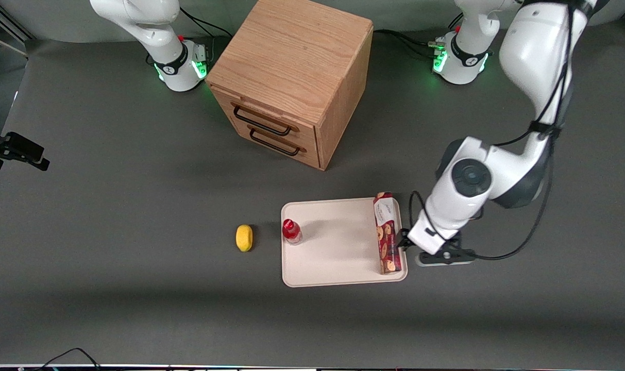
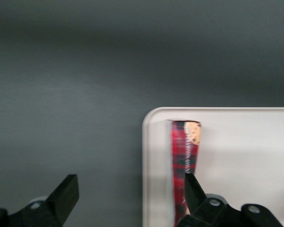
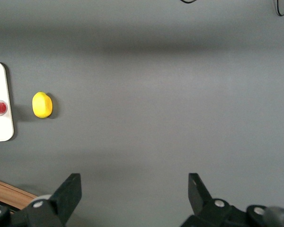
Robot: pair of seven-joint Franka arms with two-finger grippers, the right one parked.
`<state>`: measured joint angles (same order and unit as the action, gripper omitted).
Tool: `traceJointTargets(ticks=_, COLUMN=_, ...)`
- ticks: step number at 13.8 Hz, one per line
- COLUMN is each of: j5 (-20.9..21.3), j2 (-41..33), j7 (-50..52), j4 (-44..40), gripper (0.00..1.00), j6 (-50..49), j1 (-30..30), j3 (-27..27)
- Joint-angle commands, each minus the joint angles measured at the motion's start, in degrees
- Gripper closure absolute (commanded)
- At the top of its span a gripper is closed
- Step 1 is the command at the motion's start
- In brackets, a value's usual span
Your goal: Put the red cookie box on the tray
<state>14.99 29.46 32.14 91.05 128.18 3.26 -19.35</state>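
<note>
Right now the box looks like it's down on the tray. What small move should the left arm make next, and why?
Probably lift the gripper straight up and away. The red cookie box already lies on the tray, along its edge at the working arm's end, and the fingers are spread open, one over the table outside the rim and one beside the box, so nothing is gripped. A vertical retreat should avoid nudging the box.

lighting's even and soft from overhead, no harsh glare. broad dim bands of shadow run across the grey table [image 1: 111,216]. the left wrist view is soft, with the red cookie box [image 2: 184,156] blurry near the gripper [image 2: 128,198], whose fingers stand apart.
</note>
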Motion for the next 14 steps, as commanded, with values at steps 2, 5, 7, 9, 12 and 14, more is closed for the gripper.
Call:
traceJointTargets(ticks=2, j5=-11.18, j2=-11.77, j7=-14.08, j4=1.24, gripper=0.00, j6=-11.95, j1=-2.03, j3=6.41)
traceJointTargets(ticks=5, j5=-11.91, j2=-20.03, j7=-23.50, j4=1.15, gripper=0.00, j6=-22.59, j1=-3.87, j3=10.82)
traceJointTargets(ticks=7, j5=-11.82, j2=-24.35, j7=-24.67, j4=1.24, gripper=0.00, j6=-27.52, j1=-4.93, j3=11.09)
traceJointTargets(ticks=9, j5=-11.91, j2=-27.25, j7=-24.84, j4=1.24, gripper=0.00, j6=-30.52, j1=-5.81, j3=11.35)
traceJointTargets(ticks=12, j5=-14.01, j2=-29.98, j7=-25.55, j4=1.06, gripper=0.00, j6=-34.12, j1=-6.60, j3=11.44)
traceJointTargets(ticks=14, j5=-15.34, j2=-31.04, j7=-25.64, j4=1.06, gripper=0.00, j6=-35.36, j1=-6.96, j3=12.40)
